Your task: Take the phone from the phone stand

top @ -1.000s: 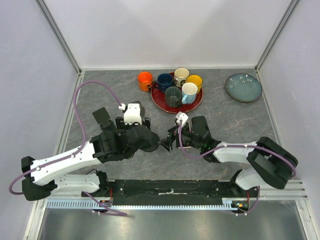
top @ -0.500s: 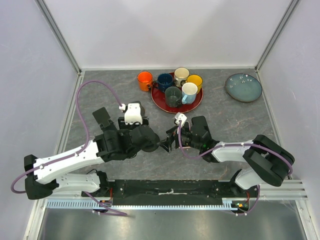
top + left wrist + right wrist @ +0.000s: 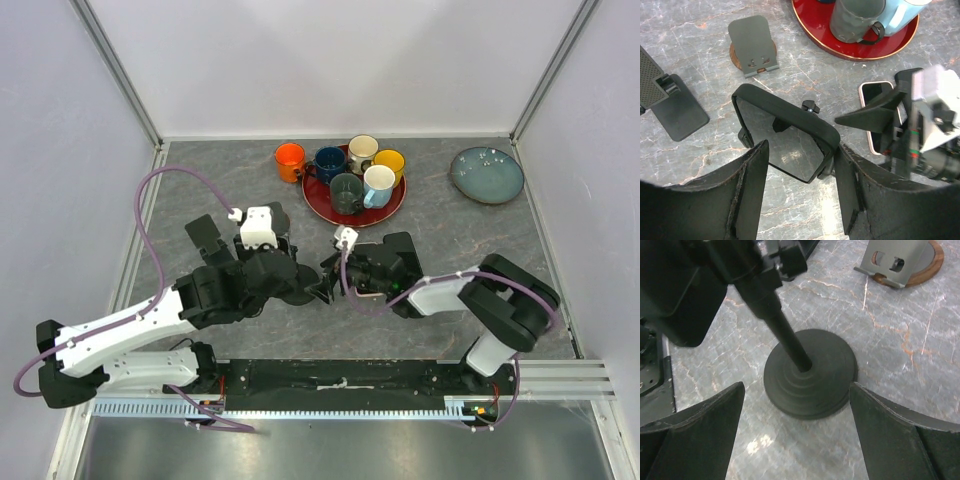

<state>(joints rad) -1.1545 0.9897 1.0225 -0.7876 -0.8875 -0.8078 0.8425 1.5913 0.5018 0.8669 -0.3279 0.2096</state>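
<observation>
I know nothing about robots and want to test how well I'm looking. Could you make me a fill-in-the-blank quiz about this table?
1. The one mug beside the red tray, not on it, is coloured ___.
2. The blue-green plate lies near the far ___ corner of the table.
3. In the right wrist view, the fingers of the right gripper are spread on either side of a stand's ___ black base.

Missing words: orange; right; round.
</observation>
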